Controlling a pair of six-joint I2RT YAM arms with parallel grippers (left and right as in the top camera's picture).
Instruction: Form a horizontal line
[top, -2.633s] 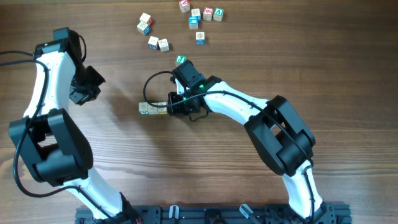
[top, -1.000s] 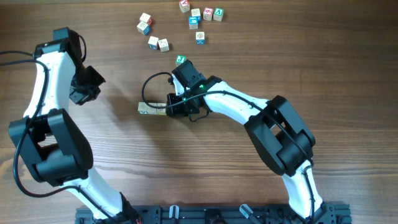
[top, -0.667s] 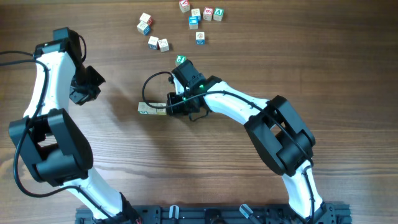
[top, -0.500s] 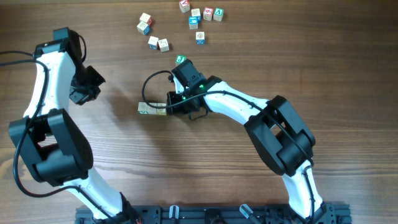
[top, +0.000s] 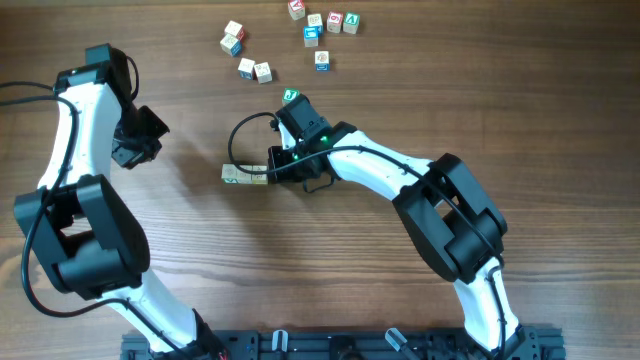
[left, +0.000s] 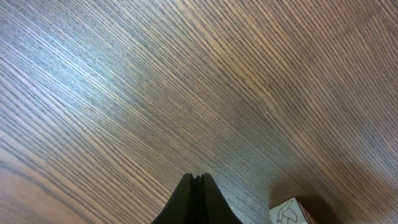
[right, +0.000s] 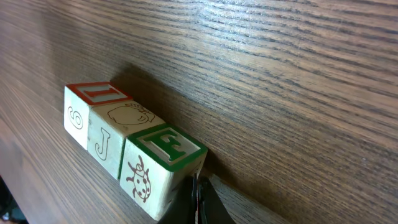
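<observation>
My right end effector has its fingers pressed together with nothing between them. The tip sits against the near end of the horizontal line, beside the cube that has a green F on top and a ladybird on its side. The row is three pale cubes touching edge to edge: the F cube, a middle one with a J on its side, and a far one with a red-framed top.

From overhead the horizontal line lies flat on the bench, roughly mid-depth and a little left of centre, with the right end effector at its right end. A single green cube sits just beyond the right wrist, and loose cubes lie scattered along the far edge.

My left end effector is also closed on nothing, its fingertips meeting over bare wood. It hangs well left of the row, and one cube peeks in at the lower edge of its camera
</observation>
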